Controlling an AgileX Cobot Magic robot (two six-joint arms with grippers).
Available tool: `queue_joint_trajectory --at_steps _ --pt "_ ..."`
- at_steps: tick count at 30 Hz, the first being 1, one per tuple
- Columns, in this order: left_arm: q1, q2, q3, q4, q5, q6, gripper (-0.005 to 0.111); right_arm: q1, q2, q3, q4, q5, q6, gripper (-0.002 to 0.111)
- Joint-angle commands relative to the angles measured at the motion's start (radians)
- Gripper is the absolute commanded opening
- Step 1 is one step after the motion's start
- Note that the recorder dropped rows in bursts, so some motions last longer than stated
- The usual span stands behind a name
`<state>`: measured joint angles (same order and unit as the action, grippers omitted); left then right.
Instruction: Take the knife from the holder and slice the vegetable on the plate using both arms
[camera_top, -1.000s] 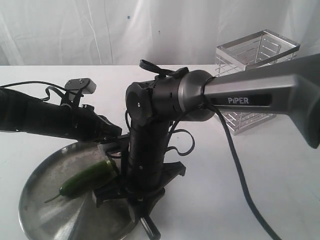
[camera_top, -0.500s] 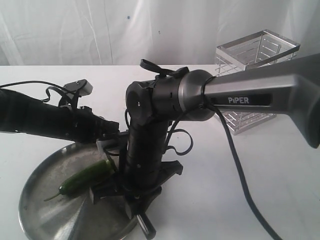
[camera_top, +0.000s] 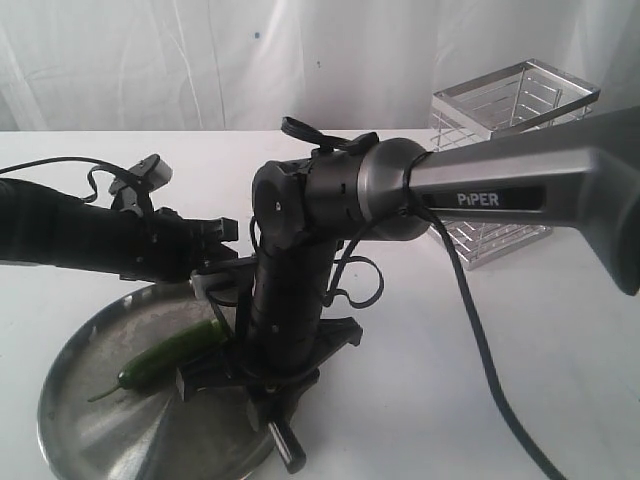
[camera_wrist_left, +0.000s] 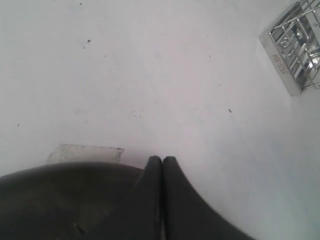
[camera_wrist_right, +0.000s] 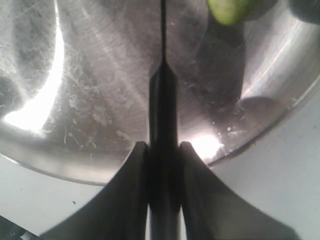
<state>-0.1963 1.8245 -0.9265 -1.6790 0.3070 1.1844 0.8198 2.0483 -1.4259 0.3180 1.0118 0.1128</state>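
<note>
The knife (camera_wrist_right: 162, 95) is pinched by its black handle between the two fingers of the right end effector (camera_wrist_right: 162, 147). The thin dark blade is pointed out over the shiny steel plate (camera_wrist_right: 100, 100). A pale green end of the vegetable (camera_wrist_right: 227, 9) is seen a little to one side of the blade, and it is not touched by it.

In the exterior view, the green vegetable (camera_top: 170, 350) is laid on the plate (camera_top: 70, 370), with its thin stem toward the near left rim. Its other end is hidden behind the right arm (camera_top: 300, 300), which is bent down over the plate.

The fingers of the left end effector (camera_wrist_left: 162, 160) are pressed together, and nothing is held between them. White table is seen beyond them. The left arm (camera_top: 90, 235) is stretched in low from the left, by the far edge of the plate.

The wire holder (camera_top: 510, 160) is stood on the table (camera_top: 560, 330) at the back right, well apart from the plate.
</note>
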Motion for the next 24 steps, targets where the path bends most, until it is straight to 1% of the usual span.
queue_joint_trajectory --at_steps 1,5,8,15,18,21,24 --pt "-0.001 0.000 0.005 0.009 0.004 -0.007 0.000 -0.004 -0.014 -0.008 0.007 0.001 0.002 0.000" --pt "-0.001 0.000 0.005 0.078 -0.047 -0.007 0.000 -0.002 -0.014 -0.008 0.010 0.001 0.002 0.000" --pt "-0.001 0.000 0.008 0.095 -0.078 -0.007 0.000 -0.002 -0.014 -0.008 0.020 0.001 0.002 0.000" --pt "-0.001 0.001 0.011 0.126 -0.022 -0.007 0.000 -0.002 -0.014 -0.008 0.022 -0.009 0.002 0.000" --pt "-0.001 0.002 0.028 0.128 -0.058 0.002 0.000 -0.002 -0.014 -0.008 0.022 -0.012 0.002 0.000" --pt "-0.001 0.002 0.051 0.170 -0.098 0.004 0.000 -0.002 -0.014 -0.008 0.022 -0.016 0.002 0.000" --pt "-0.001 0.002 0.076 0.178 -0.109 0.004 0.000 -0.002 -0.014 -0.008 0.022 -0.031 0.002 0.000"
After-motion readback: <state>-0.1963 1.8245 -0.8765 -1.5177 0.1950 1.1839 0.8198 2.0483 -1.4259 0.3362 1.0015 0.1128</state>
